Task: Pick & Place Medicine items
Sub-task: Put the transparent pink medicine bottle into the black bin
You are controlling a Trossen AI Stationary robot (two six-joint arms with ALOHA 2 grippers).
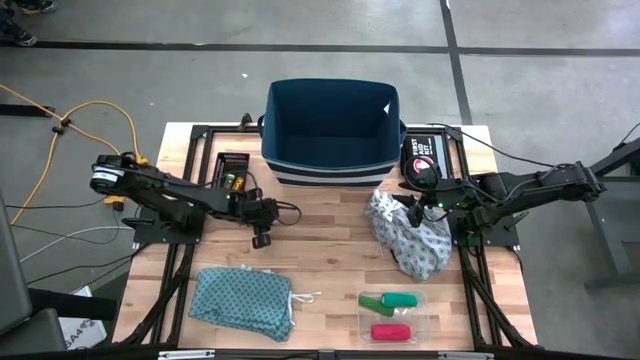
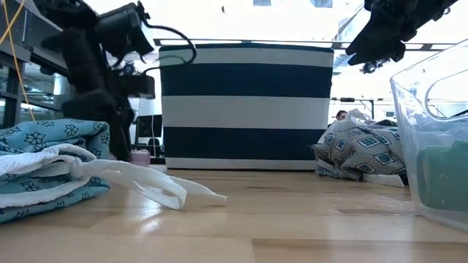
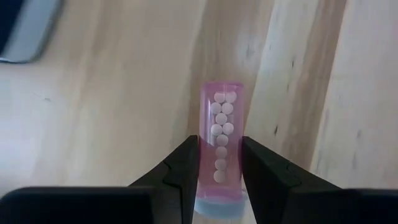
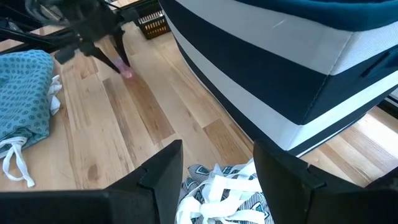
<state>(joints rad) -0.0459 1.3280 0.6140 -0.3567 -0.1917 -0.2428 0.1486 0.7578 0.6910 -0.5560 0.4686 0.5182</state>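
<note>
My left gripper [image 3: 219,163] is down on the worktop [image 1: 330,250], left of the striped basket [image 1: 332,133], its jaws clamped on a pink pill tube [image 3: 221,146] lying on the wood. My right gripper [image 4: 217,165] hangs over the grey patterned cloth [image 1: 410,235] on the right, jaws apart and holding nothing.

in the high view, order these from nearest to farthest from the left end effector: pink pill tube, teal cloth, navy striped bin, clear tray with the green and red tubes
1. pink pill tube: between the left end effector fingers, on the table.
2. teal cloth: front left.
3. navy striped bin: at the table's back middle.
4. clear tray: front, toward the right side, farthest.
</note>
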